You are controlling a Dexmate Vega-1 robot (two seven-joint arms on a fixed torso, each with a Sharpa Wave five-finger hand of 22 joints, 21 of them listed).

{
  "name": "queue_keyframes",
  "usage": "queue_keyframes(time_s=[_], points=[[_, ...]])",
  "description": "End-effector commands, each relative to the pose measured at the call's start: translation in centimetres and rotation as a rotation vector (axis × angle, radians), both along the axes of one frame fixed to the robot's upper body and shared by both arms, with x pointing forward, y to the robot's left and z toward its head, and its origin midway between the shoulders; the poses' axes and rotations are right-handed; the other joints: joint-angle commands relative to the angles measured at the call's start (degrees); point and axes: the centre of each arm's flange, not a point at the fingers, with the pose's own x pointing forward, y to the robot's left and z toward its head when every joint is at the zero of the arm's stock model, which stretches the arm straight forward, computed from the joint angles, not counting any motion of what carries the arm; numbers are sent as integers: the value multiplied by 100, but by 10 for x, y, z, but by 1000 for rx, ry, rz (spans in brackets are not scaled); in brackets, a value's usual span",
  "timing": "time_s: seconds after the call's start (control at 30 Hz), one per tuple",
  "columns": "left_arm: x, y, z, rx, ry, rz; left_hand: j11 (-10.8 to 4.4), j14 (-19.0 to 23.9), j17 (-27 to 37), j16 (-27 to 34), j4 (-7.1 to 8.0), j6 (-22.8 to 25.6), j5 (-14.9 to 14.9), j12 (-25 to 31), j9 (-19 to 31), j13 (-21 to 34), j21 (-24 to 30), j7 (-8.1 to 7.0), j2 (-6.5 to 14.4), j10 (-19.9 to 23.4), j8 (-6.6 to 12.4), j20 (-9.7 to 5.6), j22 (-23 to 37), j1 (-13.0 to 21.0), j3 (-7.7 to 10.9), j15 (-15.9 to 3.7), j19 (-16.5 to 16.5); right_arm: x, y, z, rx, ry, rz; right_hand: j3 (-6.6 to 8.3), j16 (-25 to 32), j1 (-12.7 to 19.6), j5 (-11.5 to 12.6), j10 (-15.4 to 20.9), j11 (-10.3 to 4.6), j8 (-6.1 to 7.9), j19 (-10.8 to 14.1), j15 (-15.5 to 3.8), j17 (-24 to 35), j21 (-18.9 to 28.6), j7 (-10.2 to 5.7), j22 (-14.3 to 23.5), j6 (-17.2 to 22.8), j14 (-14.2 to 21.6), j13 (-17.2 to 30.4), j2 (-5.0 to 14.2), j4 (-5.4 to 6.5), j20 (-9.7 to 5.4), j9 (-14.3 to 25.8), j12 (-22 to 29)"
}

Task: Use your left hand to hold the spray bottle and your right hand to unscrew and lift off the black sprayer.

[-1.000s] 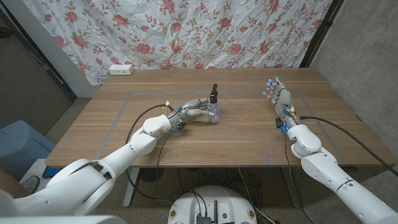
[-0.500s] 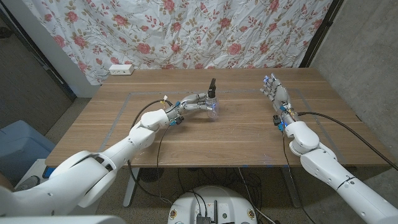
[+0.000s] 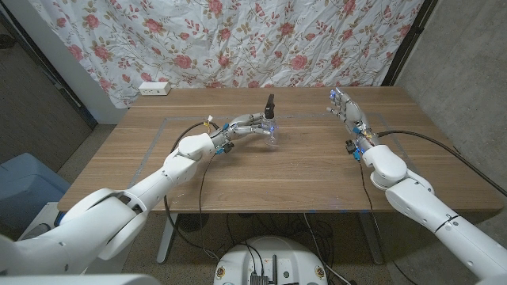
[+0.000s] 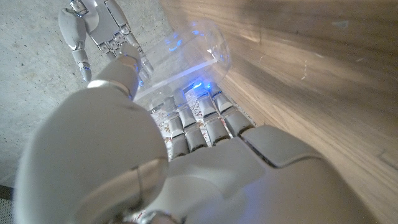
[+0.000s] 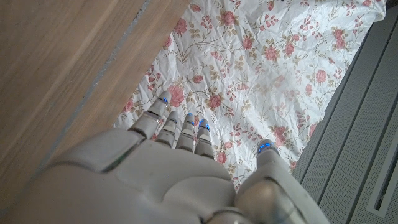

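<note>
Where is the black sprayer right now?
In the head view the black sprayer sits atop the clear spray bottle, gripped by the left hand near the table's far middle; the right hand is well apart.

left hand (image 3: 247, 126): centre of frame, fingers wrapped round the spray bottle
spray bottle (image 3: 272, 134): clear, upright, centre of frame on the table
sprayer (image 3: 270, 105): black, on top of the bottle
right hand (image 3: 346, 112): upper right of centre, fingers apart, holding nothing, well apart from the bottle
table (image 3: 301, 170): wooden, taped rectangle outline
curtain (image 3: 238, 39): floral, top of frame
power strip (image 3: 154, 89): white, upper left, table's far edge
bin (image 3: 24, 186): blue, lower left
</note>
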Motion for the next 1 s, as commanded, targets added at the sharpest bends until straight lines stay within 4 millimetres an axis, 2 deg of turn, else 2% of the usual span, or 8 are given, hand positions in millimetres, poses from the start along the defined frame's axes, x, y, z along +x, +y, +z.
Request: queue_keyframes(time_s=[0.03, 0.1, 0.27, 0.47, 0.57, 0.63, 0.77, 1.0], points=[[-4, -15, 11, 11, -16, 17, -213, 24, 43, 32, -5, 53, 44, 41, 51, 546, 24, -15, 186, 279, 66, 9, 17, 151, -54, -811, 65, -4, -1, 28, -161, -14, -39, 40, 25, 138, 43, 50, -5, 61, -6, 3, -15, -14, -74, 16, 18, 36, -3, 1, -83, -25, 26, 22], [-5, -18, 13, 12, -18, 18, -211, 23, 53, 38, -6, 53, 44, 48, 62, 563, 24, -10, 192, 273, 84, 9, 17, 159, -70, -814, 65, -4, -2, 31, -183, -19, -48, 53, 19, 169, 40, 46, -13, 65, -20, -1, -23, -20, -79, 16, 27, 26, -3, -3, -108, -28, 27, 21], [-3, -24, 18, 10, -25, 28, -208, 18, 79, 51, -4, 44, 46, 69, 89, 603, 25, -16, 209, 278, 126, 13, 19, 173, -109, -814, 67, -4, -6, 39, -235, -20, -82, 140, 2, 385, 18, -22, -32, 90, -72, 1, -72, -38, -150, 13, 86, 8, -3, -23, -270, -7, 33, -3], [-1, -28, 20, 13, -26, 43, -222, 31, 107, 72, -1, 34, 47, 92, 117, 638, 31, -17, 227, 299, 169, 12, 21, 184, -146, -821, 80, -6, -9, 49, -289, -17, -129, 198, -16, 551, -14, -100, -39, 106, -122, 84, -116, -47, -83, 14, 134, -32, -1, -67, -369, 46, 44, -21], [-1, -29, 20, 12, -28, 52, -225, 34, 119, 80, -3, 42, 49, 103, 130, 653, 35, -22, 233, 315, 195, 5, 22, 195, -161, -826, 88, -9, -8, 55, -329, -12, -164, 204, -13, 592, -30, -110, -36, 116, -145, 141, -131, -51, -52, 14, 165, -27, 0, -107, -390, 90, 50, -19], [-1, -30, 21, 10, -28, 56, -219, 46, 129, 90, -4, 42, 50, 109, 140, 665, 34, -19, 237, 319, 212, 5, 22, 201, -174, -830, 87, -12, -6, 60, -355, -11, -193, 195, -11, 636, -54, -129, -27, 132, -147, 251, -152, -42, 47, 15, 224, -34, 2, -194, -404, 172, 61, -17], [-1, -33, 22, 12, -38, 64, -224, 46, 147, 100, -7, 40, 51, 115, 158, 685, 38, -16, 243, 318, 243, 1, 24, 215, -197, -832, 94, -18, -2, 69, -397, -14, -226, 183, -9, 660, -59, -175, -11, 119, -209, 301, -164, -57, 155, 16, 203, -50, 5, -269, -404, 294, 72, -25], [-1, -39, 21, 8, -47, 76, -231, 74, 177, 128, -7, 47, 54, 131, 186, 715, 42, -22, 258, 336, 295, -2, 26, 235, -231, -837, 100, -28, 1, 81, -470, -3, -269, 225, -23, 810, -1, -253, 36, 125, -313, 408, -187, -73, 179, 16, 187, -120, 9, -346, -442, 435, 93, -36]])
